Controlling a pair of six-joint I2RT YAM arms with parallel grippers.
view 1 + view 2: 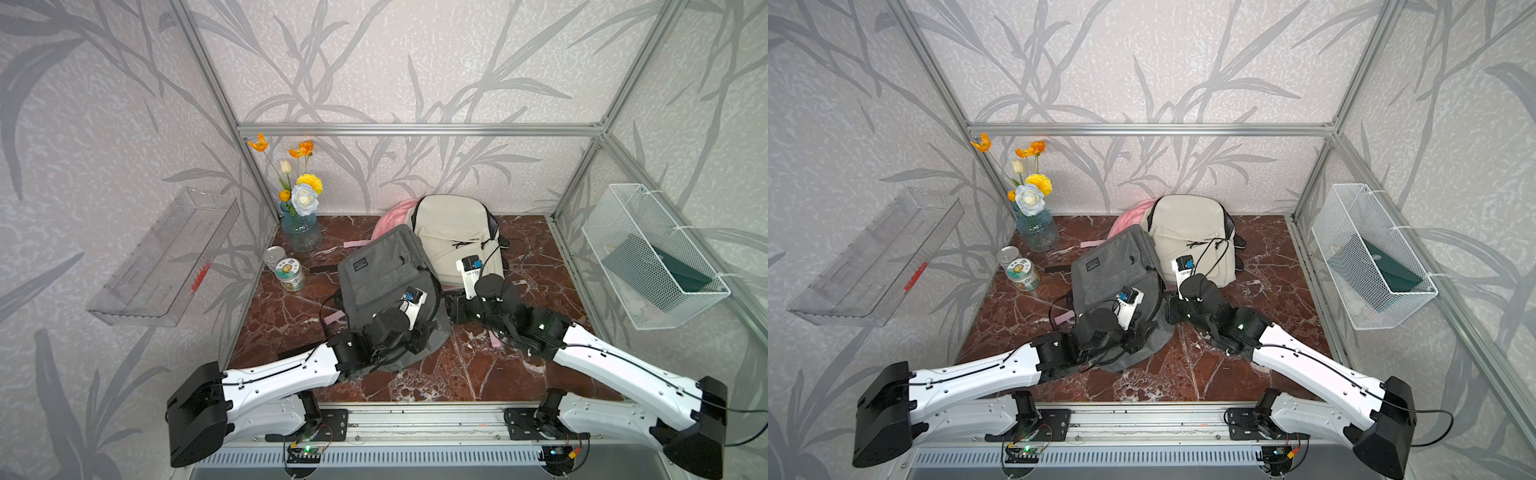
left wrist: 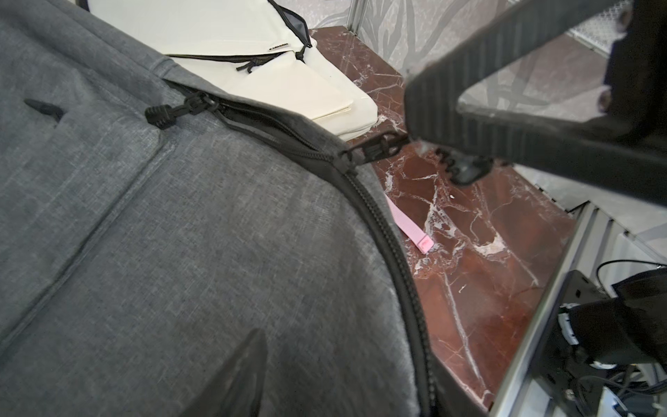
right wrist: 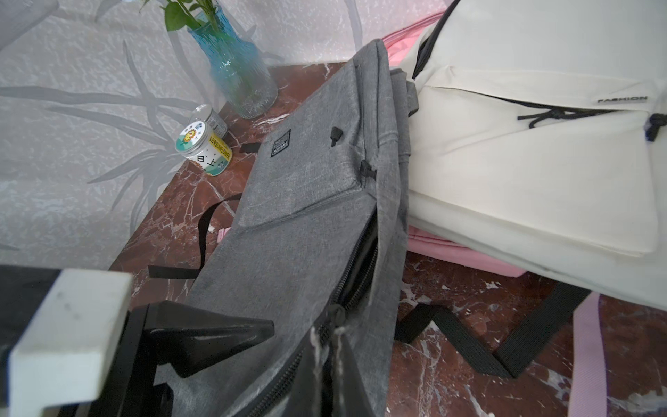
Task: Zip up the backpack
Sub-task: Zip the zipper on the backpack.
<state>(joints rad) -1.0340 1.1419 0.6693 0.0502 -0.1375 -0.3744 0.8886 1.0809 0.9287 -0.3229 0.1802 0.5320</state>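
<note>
Left tool (image 1: 419,337) over gray backpack (image 1: 382,270), state unclear; right tool (image 2: 409,122) pinching zipper pull (image 2: 375,148) at backpack edge.

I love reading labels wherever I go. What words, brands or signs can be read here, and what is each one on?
"FASHION": black tag on the cream backpack.
"SUNFLOWER": yellow band on the tin can.
"日上": white label on the same can.
The patch on the grey backpack: lettering too blurred to read.
The red marks on the clear shelf: too small to read.
</note>
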